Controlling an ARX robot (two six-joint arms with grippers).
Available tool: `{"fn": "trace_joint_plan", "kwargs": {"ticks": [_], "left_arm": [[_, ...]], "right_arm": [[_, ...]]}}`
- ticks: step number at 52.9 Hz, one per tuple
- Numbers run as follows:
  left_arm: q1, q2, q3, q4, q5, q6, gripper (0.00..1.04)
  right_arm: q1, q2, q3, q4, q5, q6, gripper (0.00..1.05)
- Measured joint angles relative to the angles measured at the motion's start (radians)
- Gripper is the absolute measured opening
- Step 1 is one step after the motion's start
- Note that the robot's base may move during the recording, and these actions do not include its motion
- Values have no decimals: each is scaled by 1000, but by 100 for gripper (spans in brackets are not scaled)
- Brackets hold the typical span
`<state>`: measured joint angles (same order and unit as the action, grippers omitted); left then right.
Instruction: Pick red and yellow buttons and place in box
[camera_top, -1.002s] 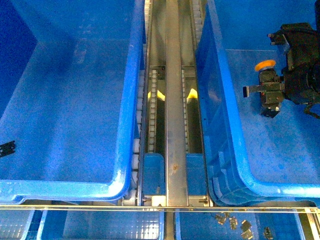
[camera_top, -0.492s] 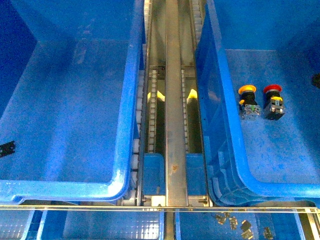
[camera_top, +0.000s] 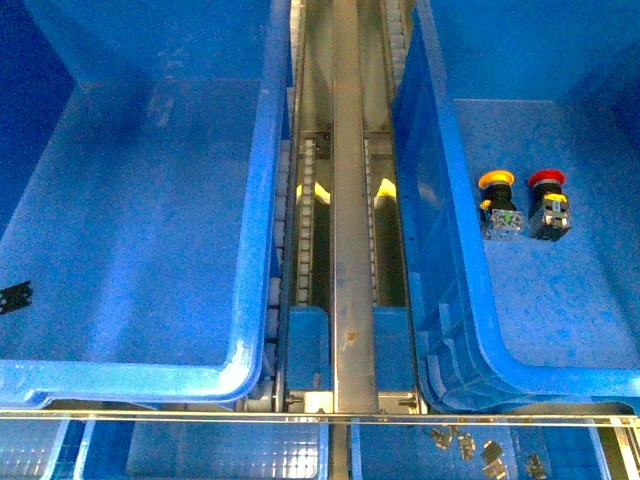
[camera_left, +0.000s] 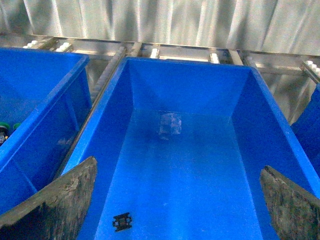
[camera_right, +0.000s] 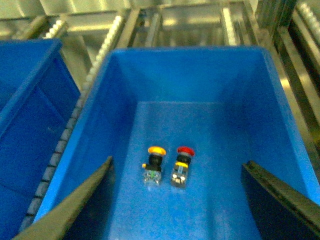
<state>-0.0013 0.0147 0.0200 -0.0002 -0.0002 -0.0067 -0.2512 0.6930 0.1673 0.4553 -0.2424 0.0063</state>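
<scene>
Two big blue bins are seen from the front, with a metal track (camera_top: 345, 250) running between them. The box (camera_top: 470, 330) is the bin on the right. On its floor, toward the far left part, the yellow button (camera_top: 498, 203) and the red button (camera_top: 547, 201) are lying side by side, just beside each other but apart. The yellow one is on the left. Each cap is pointed to the far side, and each block is on the near side.

The left bin (camera_top: 250, 300) holds only a small black fleck (camera_top: 14, 296) at its near left edge.

No arm is seen from the front. The right gripper (camera_right: 175, 210) is held above the box, with its fingers (camera_right: 75, 210) spread wide and nothing between them. The left gripper (camera_left: 175, 210) is held over the left bin, also spread wide and holding nothing.

Small metal bits (camera_top: 480, 445) are lying in a tray at the near right.
</scene>
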Motion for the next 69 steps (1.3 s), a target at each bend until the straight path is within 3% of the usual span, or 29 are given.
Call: {"fn": "trace_joint_plan", "kwargs": {"ticks": [19,26,31,69], "left_arm": [[0,0,0,0,0,0,97],[0,0,0,0,0,0,97],[0,0,0,0,0,0,97],[0,0,0,0,0,0,97]], "right_arm": [[122,-188,-94,-36,120,-1,4],[204,-251,-108,-77,226,-3,4],[244,-289,-121,-104,234,-3,4],[249,-512,-146,-273,243,-3,4]]}}
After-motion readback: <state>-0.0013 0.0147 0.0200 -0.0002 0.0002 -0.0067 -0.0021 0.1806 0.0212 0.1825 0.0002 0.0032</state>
